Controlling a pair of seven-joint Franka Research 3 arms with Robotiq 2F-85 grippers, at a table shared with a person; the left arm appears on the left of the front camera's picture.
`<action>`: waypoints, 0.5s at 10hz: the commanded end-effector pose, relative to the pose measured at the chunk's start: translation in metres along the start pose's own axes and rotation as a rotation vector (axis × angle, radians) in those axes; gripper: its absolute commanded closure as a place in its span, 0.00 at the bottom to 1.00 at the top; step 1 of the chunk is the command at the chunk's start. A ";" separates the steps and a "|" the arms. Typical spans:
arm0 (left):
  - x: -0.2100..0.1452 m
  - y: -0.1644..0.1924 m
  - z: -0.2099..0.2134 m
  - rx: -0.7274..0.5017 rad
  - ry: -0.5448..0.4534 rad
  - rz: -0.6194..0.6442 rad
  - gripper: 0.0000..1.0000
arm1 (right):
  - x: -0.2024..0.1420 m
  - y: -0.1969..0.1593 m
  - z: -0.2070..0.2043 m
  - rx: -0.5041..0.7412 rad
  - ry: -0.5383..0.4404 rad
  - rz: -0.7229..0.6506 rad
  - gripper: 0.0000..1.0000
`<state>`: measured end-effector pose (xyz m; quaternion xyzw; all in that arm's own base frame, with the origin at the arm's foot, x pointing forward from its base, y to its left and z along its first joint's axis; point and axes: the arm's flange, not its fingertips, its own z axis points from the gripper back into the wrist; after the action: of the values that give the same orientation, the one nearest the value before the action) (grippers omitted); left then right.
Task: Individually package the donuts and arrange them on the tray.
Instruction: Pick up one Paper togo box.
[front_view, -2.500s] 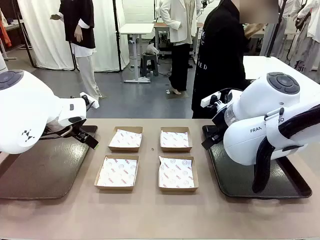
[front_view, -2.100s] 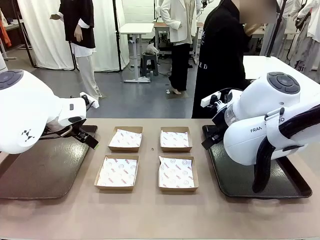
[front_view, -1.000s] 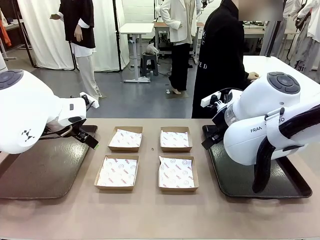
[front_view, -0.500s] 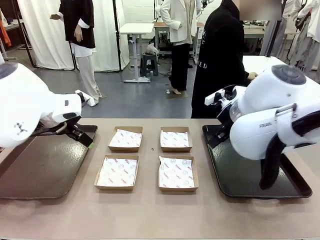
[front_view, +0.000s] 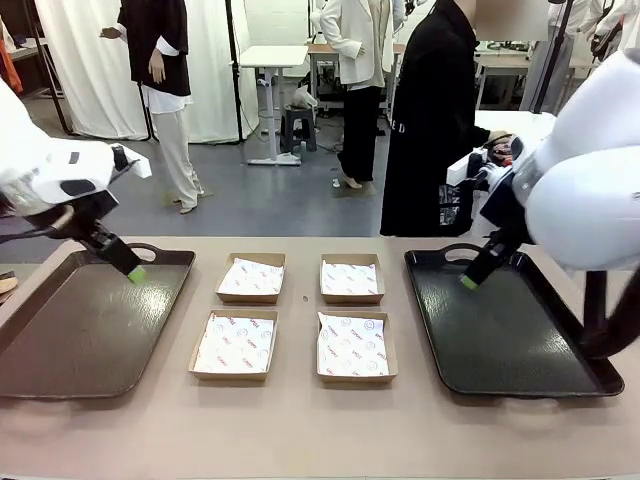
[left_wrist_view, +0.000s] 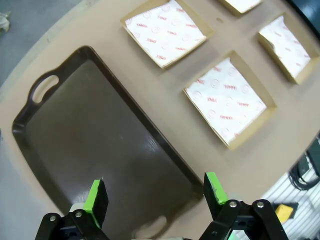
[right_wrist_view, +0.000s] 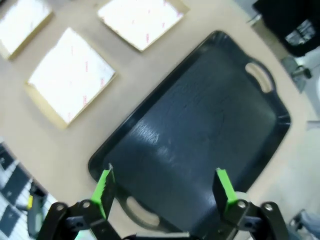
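Trays come first in the front view. The left tray (front_view: 60, 340), dark brown, lies flat on the tabletop (front_view: 300, 430) at the left side. The right tray (front_view: 510, 340), black, lies at the right side. Between them sit four paper-lined boxes (front_view: 234, 345), in two rows of two. The left hand (front_view: 133, 272) hangs over the far end of the left tray, near its handle. The right hand (front_view: 468, 282) hangs over the far end of the right tray. A person (front_view: 432, 130) in a black coat stands at the far side.

In the left wrist view, the left hand (left_wrist_view: 155, 192) is wide open and holds nothing. Its green pads (left_wrist_view: 95, 196) stand far apart above the left tray (left_wrist_view: 90, 140). Boxes (left_wrist_view: 229, 102) lie beside that tray on the tabletop (left_wrist_view: 280, 125).

In the right wrist view, the right hand (right_wrist_view: 164, 186) is wide open too, with nothing in it. It hangs above the right tray (right_wrist_view: 200, 125). Boxes (right_wrist_view: 67, 82) lie just beside the tray.
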<state>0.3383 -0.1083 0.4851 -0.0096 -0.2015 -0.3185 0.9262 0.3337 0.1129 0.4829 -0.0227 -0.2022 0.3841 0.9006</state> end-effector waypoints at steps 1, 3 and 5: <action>-0.139 -0.059 -0.013 -0.009 -0.020 -0.015 0.00 | -0.122 0.062 -0.009 -0.015 -0.046 0.035 0.00; -0.007 -0.006 0.022 -0.002 0.004 -0.009 0.00 | -0.006 0.004 0.023 -0.003 -0.012 0.015 0.00; -0.011 -0.012 0.045 0.041 -0.019 -0.026 0.00 | -0.010 0.001 0.045 -0.081 -0.034 0.029 0.00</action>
<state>0.3119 -0.1049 0.5140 0.0067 -0.2079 -0.3250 0.9226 0.3125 0.1033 0.5148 -0.0497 -0.2244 0.3911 0.8912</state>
